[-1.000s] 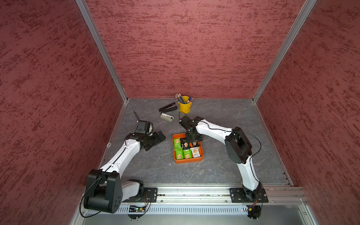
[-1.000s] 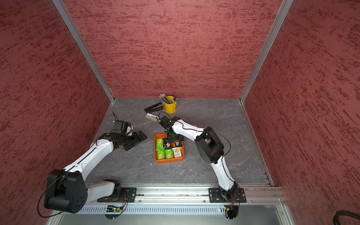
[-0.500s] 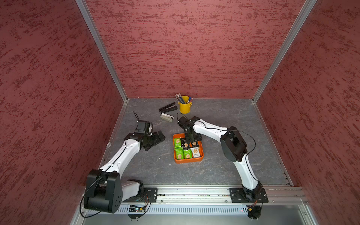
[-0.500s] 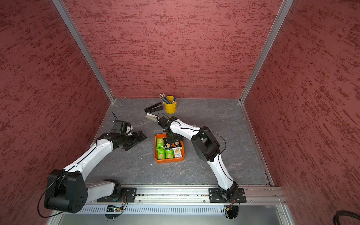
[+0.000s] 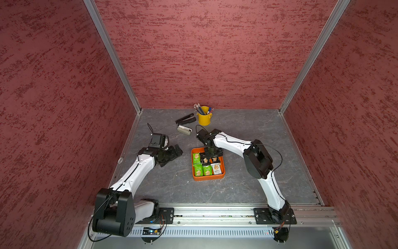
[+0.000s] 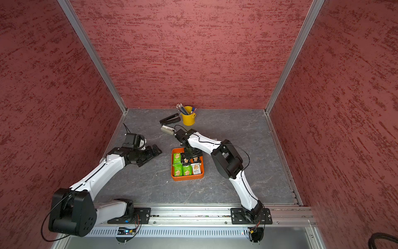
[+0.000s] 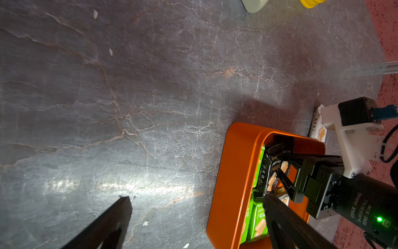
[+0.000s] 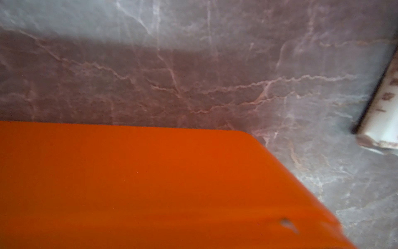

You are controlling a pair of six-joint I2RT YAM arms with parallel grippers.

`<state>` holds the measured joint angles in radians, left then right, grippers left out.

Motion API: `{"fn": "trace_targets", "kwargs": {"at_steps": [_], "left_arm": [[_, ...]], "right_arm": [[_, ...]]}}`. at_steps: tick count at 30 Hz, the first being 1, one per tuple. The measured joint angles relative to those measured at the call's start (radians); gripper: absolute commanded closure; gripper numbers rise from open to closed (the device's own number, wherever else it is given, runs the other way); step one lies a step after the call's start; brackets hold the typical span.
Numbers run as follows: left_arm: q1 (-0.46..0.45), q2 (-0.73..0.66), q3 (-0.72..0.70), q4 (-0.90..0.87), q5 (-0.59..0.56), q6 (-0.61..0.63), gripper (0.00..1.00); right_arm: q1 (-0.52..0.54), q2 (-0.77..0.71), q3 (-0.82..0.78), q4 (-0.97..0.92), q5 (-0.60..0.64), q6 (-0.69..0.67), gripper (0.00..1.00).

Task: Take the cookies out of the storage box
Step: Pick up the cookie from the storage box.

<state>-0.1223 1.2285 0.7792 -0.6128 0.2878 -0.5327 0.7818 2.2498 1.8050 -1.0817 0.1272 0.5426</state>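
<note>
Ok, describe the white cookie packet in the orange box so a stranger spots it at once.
Find the orange storage box mid-table, nearer the robot than the yellow pencil cup. In its row closest to the robot, take the packet at the robot's right end: the white packet. Beside it lie green packets, behind it black packets; it is the only white one showing inside.

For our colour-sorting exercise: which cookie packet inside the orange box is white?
The white packet in the box corner nearest the right arm's base; the others showing there are green or black.
</note>
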Motion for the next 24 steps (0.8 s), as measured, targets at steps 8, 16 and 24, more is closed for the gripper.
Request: {"fn": "trace_targets", "kwargs": {"at_steps": [8, 16, 24], "left_arm": [[0.002, 0.0, 0.0, 0.0, 0.0, 0.0, 0.0], [0.002, -0.02, 0.0, 0.0, 0.0, -0.001, 0.0], [0.002, -0.02, 0.0, 0.0, 0.0, -0.001, 0.0]], "right_arm": [[0.0, -0.01, -0.021, 0.021, 0.0, 0.0, 0.42], [0.0, -0.01, -0.023, 0.032, -0.01, -0.012, 0.55], [0.0, -0.015, -0.026, 0.037, -0.012, -0.023, 0.61]]}}
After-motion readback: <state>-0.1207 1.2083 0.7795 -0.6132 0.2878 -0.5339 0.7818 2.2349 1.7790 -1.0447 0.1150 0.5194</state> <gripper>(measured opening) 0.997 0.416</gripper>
